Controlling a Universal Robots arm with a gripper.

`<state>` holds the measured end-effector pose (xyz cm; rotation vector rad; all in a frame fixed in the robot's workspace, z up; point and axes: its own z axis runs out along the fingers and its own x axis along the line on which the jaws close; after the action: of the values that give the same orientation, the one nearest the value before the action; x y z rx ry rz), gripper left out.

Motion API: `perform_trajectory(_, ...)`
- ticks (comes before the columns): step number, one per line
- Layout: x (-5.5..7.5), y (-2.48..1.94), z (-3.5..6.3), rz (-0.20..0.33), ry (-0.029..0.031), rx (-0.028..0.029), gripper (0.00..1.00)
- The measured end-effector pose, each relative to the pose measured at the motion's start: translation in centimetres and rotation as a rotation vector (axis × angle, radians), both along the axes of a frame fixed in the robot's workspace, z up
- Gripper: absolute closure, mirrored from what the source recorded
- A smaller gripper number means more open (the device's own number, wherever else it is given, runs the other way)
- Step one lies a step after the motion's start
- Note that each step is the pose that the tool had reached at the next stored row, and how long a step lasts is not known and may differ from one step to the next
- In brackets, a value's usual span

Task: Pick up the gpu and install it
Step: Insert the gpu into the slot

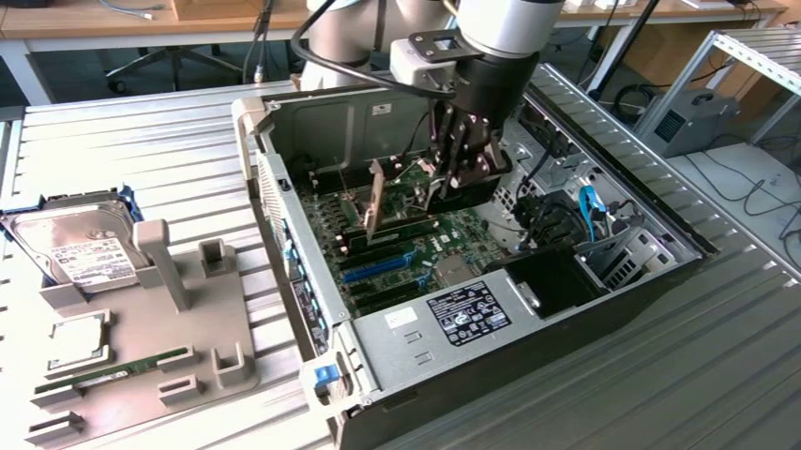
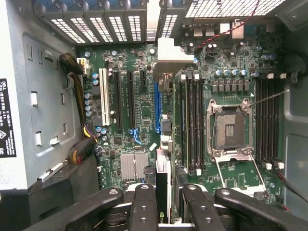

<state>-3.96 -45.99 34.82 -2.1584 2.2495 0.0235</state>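
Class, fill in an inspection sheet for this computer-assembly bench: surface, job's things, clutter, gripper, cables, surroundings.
Surface: ribbed grey metal table.
Job's things: thin black gpu card standing on edge inside the open black computer case, over the motherboard slots.
Clutter: grey parts holder with a silver hard drive and a narrow green RAM stick.
Gripper: black gripper shut on the gpu card.
Cables: blue cable inside the case.
Surroundings: wooden desks behind.
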Motion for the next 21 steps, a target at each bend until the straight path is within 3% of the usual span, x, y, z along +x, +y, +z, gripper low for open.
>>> perform_trajectory(21, -0.01, -0.26, -0.44, 0.000, 0.0000, 0.0000, 0.74)
